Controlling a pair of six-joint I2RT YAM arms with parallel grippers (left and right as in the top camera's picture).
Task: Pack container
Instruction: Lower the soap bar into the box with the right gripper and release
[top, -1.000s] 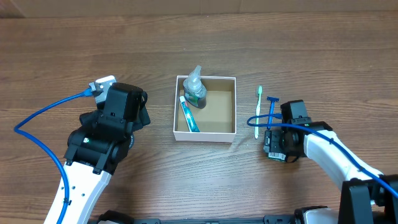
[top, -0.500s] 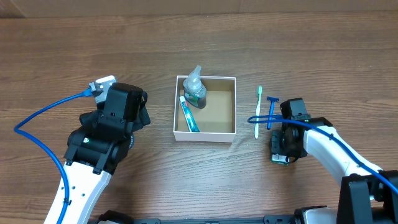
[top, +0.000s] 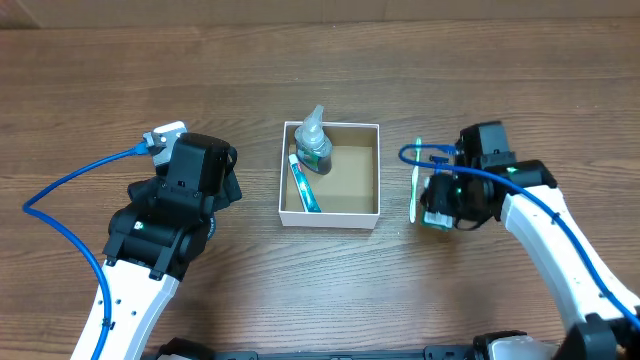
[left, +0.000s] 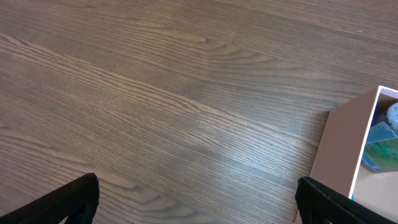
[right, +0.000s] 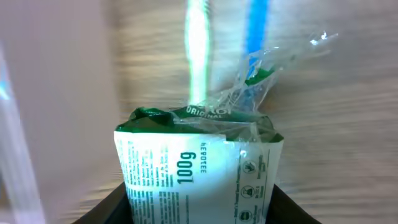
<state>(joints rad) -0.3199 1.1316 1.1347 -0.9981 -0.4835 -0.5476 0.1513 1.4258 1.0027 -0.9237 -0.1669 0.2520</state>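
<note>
The container (top: 378, 172), a white-walled box with a brown inside, sits mid-table and holds a clear bottle (top: 313, 140) and a teal toothpaste tube (top: 304, 184). My right gripper (top: 437, 212) is shut on a white and green soap packet (right: 199, 174), held just right of the container, over a green toothbrush (top: 417, 178). In the right wrist view the toothbrush (right: 198, 50) and a blue razor handle (right: 256, 31) lie beyond the packet. My left gripper (left: 199, 202) is open and empty over bare wood, left of the container's wall (left: 348, 146).
The left arm's body (top: 180, 200) stands left of the container with a blue cable (top: 60, 195) looping further left. A blue cable loop (top: 415, 153) hangs by the right wrist. The table is brown wood.
My right gripper has risen with the soap packet and moved toward the far side and a little left, over the toothbrush. The left arm has not moved.
</note>
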